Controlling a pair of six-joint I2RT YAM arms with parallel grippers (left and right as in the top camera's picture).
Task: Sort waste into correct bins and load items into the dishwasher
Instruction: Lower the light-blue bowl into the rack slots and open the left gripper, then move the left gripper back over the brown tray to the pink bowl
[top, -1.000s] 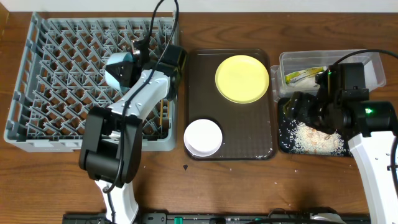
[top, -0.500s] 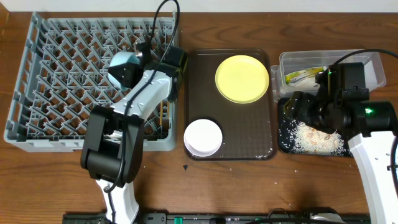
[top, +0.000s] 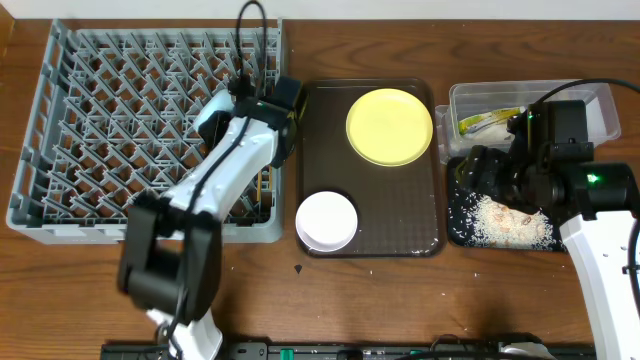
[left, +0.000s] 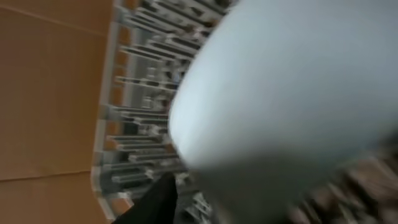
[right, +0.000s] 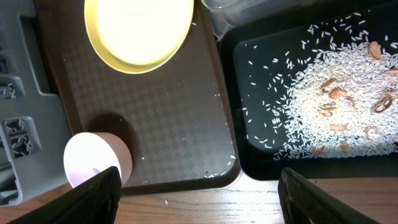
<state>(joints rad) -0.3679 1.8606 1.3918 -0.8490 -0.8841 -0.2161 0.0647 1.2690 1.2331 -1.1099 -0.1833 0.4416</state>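
My left gripper is over the grey dish rack, letting go of the light blue bowl, which fills the blurred left wrist view. From overhead the arm mostly hides the bowl. Thin wooden chopsticks lie in the rack near its right edge. The yellow plate and the white bowl sit on the brown serving tray. My right gripper is open and empty above the black tray, which holds rice scraps. The wrapper lies in the clear tub.
In the right wrist view the plate, the white bowl and the rice show below the spread fingers. A few rice grains lie on the brown tray and on the table in front of it.
My left wrist has turned and shifted right over the rack, so the blue bowl is now mostly hidden under the arm. The right arm has not moved.
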